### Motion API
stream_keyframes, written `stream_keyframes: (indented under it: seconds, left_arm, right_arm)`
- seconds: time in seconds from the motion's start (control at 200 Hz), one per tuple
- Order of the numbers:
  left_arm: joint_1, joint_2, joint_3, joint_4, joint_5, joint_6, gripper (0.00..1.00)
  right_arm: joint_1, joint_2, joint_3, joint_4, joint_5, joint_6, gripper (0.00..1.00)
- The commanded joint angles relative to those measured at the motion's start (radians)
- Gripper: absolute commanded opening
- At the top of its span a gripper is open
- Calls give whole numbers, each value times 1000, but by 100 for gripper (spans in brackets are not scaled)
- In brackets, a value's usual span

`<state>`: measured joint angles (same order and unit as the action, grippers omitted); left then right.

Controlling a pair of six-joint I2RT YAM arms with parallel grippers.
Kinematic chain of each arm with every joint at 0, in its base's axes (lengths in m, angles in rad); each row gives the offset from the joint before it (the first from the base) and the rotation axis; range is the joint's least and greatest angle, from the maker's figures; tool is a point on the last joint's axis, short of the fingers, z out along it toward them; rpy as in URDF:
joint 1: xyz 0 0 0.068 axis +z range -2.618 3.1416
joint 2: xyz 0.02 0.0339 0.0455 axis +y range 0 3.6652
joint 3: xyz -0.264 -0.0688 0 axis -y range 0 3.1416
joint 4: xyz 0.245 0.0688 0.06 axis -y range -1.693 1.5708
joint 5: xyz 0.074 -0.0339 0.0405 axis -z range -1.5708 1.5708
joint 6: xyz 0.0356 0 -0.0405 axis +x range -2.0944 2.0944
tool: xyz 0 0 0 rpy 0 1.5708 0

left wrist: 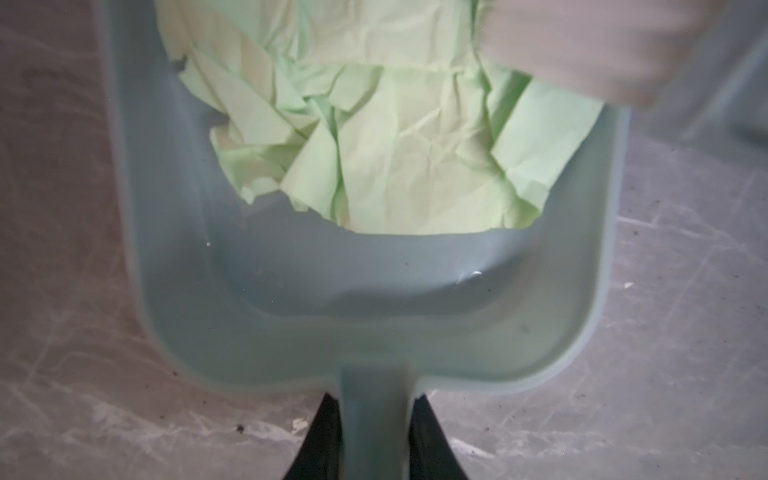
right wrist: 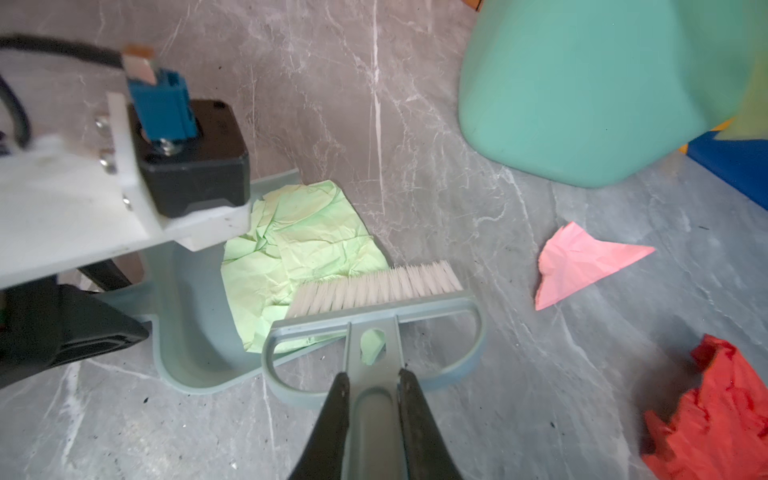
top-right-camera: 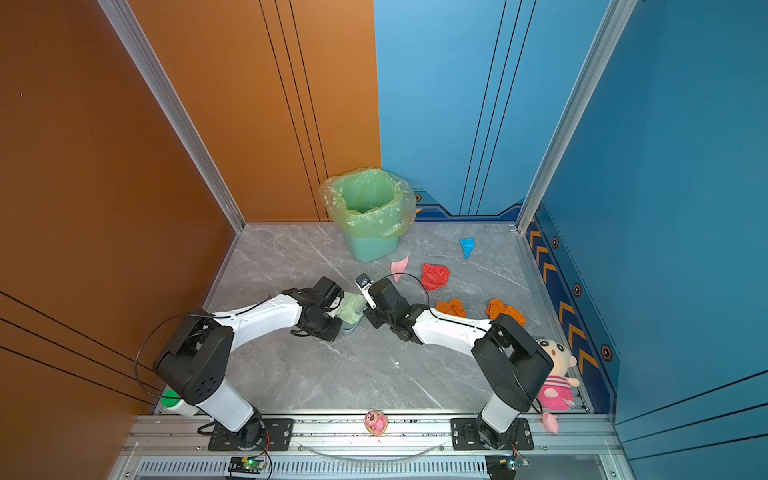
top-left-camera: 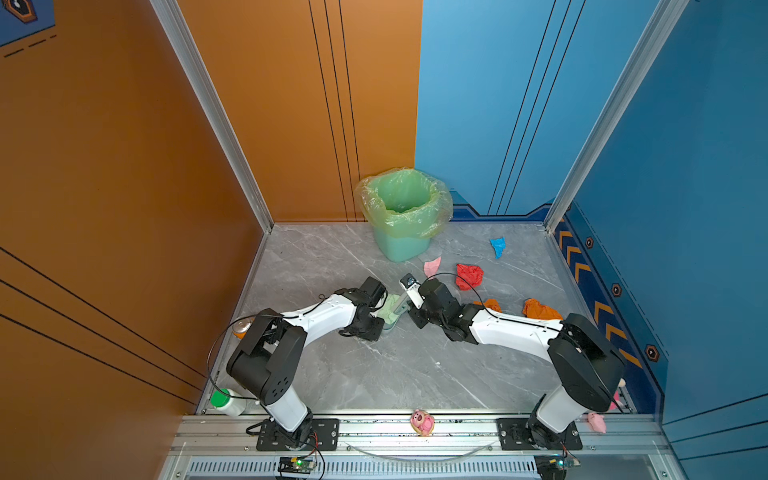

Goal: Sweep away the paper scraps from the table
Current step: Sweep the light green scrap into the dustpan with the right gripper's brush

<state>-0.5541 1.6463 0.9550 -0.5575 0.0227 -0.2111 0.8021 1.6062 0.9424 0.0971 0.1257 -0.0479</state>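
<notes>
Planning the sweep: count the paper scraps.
6: light green in the dustpan; pink, red near the bin; blue farther back; two orange beside the right arm. Arms may hide more.

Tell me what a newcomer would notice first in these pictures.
The two arms meet over the middle of the table: the left gripper is shut on the handle of a pale blue dustpan, the right gripper on the matching brush, its bristles at a crumpled light green scrap lying in the pan. Behind them stands a green bin with a liner, and bright paper scraps in red, pink, blue and orange lie to its right.
</notes>
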Motion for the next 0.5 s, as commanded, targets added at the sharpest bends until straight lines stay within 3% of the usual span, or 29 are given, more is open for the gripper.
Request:
stream_keyframes:
  seconds: [0.0,0.496]
  left_arm:
    - [-15,1,-10,33,-23,-19,0]
    - [-44,49,-6,120,-53,-52,0]
  right_arm:
    - [-37,-96,-11,-2,-16,17,0]
    - [-188,-343,-127,32,0,86,0]
